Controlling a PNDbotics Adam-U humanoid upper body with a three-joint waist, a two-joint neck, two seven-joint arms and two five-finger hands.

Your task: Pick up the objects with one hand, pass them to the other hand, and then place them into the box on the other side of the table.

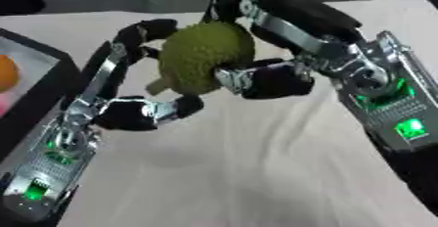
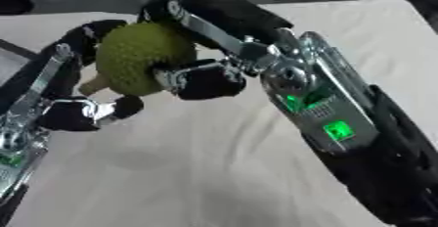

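Fruit (image 1: pixel 205 57), green, bumpy and round with a short pale stem at its lower left, hangs in the air above the pale table (image 1: pixel 256 172), caught between both hands. Right hand (image 1: pixel 273 74) reaches in from the upper right, its fingers curled over the top and its thumb pressed against the fruit's right side. Left hand (image 1: pixel 128 103) comes up from the lower left, its fingers curled around the fruit's left side and its thumb below it. At the left edge sits a dark-rimmed box (image 1: pixel 43 55) holding something orange (image 1: pixel 7 73).
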